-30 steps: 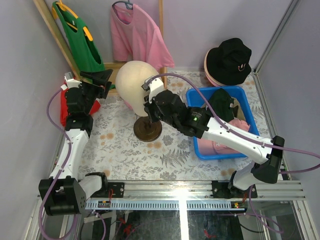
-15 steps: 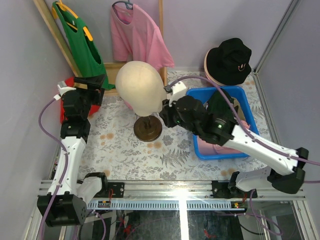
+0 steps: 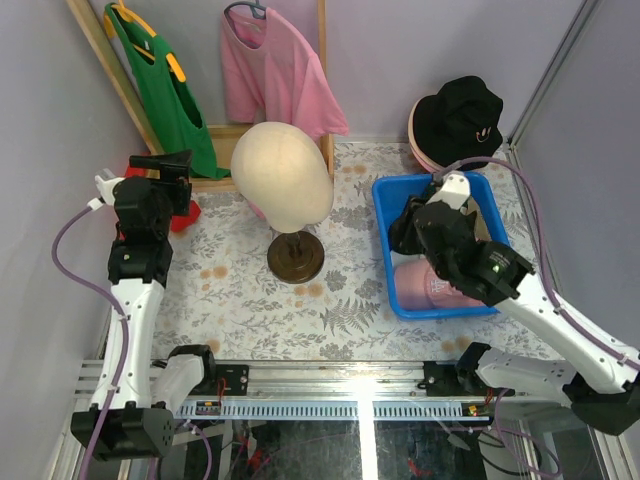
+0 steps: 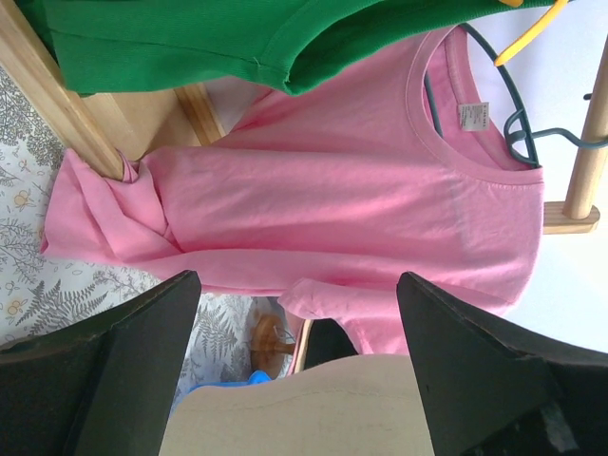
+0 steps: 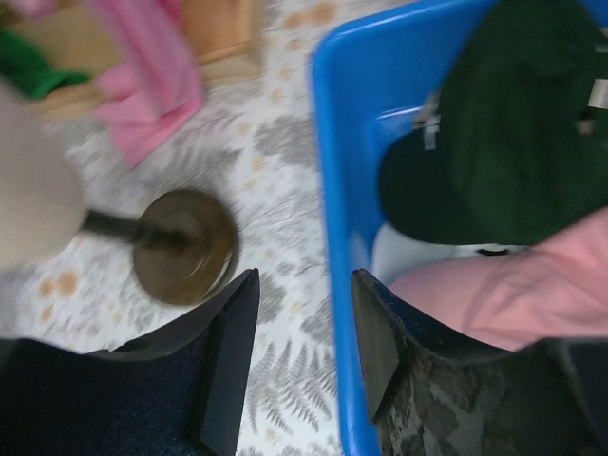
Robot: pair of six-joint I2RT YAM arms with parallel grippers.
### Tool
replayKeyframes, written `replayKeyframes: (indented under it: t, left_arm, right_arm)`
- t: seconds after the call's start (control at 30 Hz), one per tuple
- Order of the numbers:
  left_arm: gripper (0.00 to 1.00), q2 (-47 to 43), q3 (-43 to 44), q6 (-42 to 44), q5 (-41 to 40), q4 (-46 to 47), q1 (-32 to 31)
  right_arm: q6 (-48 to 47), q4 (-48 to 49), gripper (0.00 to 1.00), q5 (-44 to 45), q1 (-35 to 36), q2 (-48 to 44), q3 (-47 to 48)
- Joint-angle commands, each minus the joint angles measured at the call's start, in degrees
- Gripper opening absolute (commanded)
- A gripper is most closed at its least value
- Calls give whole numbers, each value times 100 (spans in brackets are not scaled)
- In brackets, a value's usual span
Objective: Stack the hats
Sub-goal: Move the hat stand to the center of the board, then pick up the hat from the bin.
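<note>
Blue bin (image 3: 381, 235) holds a dark green cap (image 5: 532, 142) and a pink cap (image 5: 513, 294); up at 1 o'clock a black bucket hat (image 3: 460, 115) sits on a pink bucket hat (image 3: 418, 148). Worktop (image 3: 230, 290) is white with a grey fern print, mannequin head (image 3: 280, 175) is cream, its base (image 3: 296, 260) brown.

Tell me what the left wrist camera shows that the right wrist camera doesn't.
Only the left wrist view shows the teal hanger and collar label of the pink T-shirt. Only the right wrist view shows the dark green cap and pink cap in the blue bin. Both show the cream mannequin head, pink shirt fabric and the fern-print table cover.
</note>
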Motion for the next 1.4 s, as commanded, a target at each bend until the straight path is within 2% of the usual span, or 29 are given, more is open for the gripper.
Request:
replayKeyframes:
  t: [0.0,0.33,0.47,0.8,0.87,0.9,1.03,1.07,1.37]
  left_arm:
    - [84,90,381,236,-128,-149,-43]
    - [84,393,771,522,-15,-87,-52]
    - [84,505,825,486,36,19,-53]
    - [84,582,867,494,41,139,-52]
    - [84,575,865,531,33,140,-46]
    - [84,569,855,540,24,140,-49]
    - [84,535,840,578,-18,134,-48]
    - [84,529,844,578,-23,121,-51]
    - [84,481,1138,578,-186,-324,-52]
  right_arm:
    - [355,141,52,-290,-1156,244,-85]
    - [-261,207,66,-603,-2730,2039,851]
    - [-449,315,70,-601,-3058,2603,1026]
    - [-732,646,69,-673,-3224,3659,1222]
    - [-734,621,64,-865,-3328,3844,1286]
    - [-750,633,57,-916,-3357,3913,1307]
    - [-838,688,9,-907,-3382,3838,1305]
    - [-879,656,3,-905,-3382,3788,1332]
    - [-1022,474,1,-1069,-3384,2745,1404]
